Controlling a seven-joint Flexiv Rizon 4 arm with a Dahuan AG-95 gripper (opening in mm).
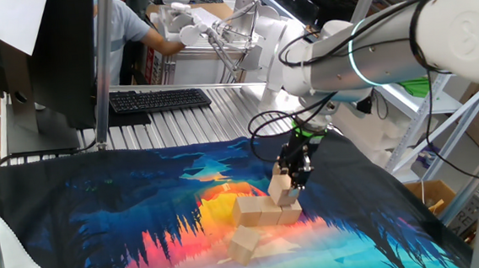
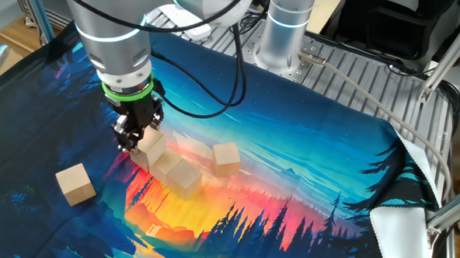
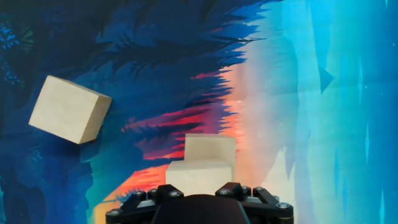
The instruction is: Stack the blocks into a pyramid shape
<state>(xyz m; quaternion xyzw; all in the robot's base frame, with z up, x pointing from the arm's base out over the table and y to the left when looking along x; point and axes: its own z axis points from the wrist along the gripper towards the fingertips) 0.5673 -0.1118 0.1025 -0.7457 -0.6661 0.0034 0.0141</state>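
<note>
My gripper [image 1: 296, 175] [image 2: 132, 141] is shut on a light wooden block [image 1: 279, 185] [image 3: 199, 175], held tilted at the end of a short row of blocks [image 1: 269, 212] [image 2: 176, 170] on the printed cloth. Whether the held block touches the row I cannot tell. In the hand view, another block [image 3: 210, 148] of the row lies just beyond the held one. Another block [image 2: 226, 157] sits a little apart from the row. One loose block [image 1: 243, 245] [image 2: 75, 184] [image 3: 68, 109] lies by itself nearer the cloth's front.
The colourful landscape cloth [image 2: 309, 164] covers the table. The arm's base [image 2: 284, 33] stands on a ribbed metal surface at the back. A keyboard [image 1: 157, 99] and a monitor [image 1: 65, 53] sit behind the cloth, and a person [image 1: 131, 32] stands further back.
</note>
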